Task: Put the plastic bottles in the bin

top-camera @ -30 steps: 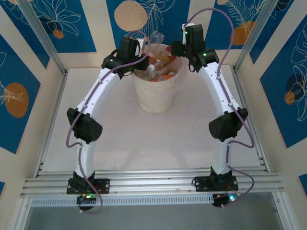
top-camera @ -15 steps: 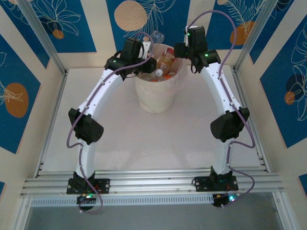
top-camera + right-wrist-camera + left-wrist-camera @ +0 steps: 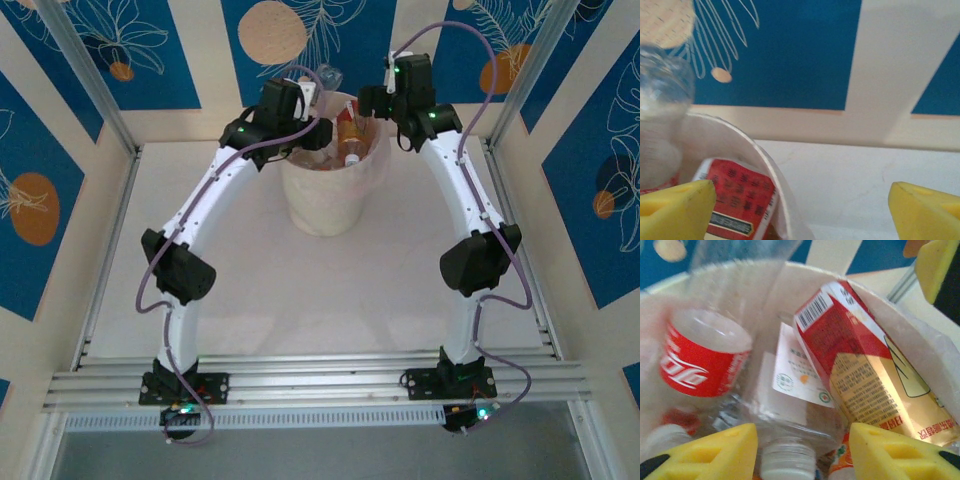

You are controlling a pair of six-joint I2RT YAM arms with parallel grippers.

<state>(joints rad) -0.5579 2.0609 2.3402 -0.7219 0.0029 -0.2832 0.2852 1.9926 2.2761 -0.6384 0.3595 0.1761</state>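
**A:** Which step are the arms working on?

**B:** It is looking like a drop-off over the bin (image 3: 325, 200). The left tool (image 3: 804, 454) is hanging released inside the rim. Its yellow pads (image 3: 705, 452) are standing wide of a white cap (image 3: 787, 467), not pinching it. The right tool (image 3: 802, 210) is hovering at the rim, spread wide and carrying nothing.

**A:** Where are the plastic bottles (image 3: 347, 135) sitting?

**B:** They are piling up inside the bin, jumbled and leaning. A red-labelled bottle (image 3: 700, 365) is lying left, a red-and-gold carton (image 3: 865, 375) is slanting right, and a clear bottle (image 3: 790, 410) is resting between them.

**A:** And the next move?

**B:** The tabletop (image 3: 250, 290) is looking bare, so the task is probably nearing its end. The right arm is likely moving left to close on the clear bottle sticking up over the rim, avoiding the thin liner (image 3: 378, 168).
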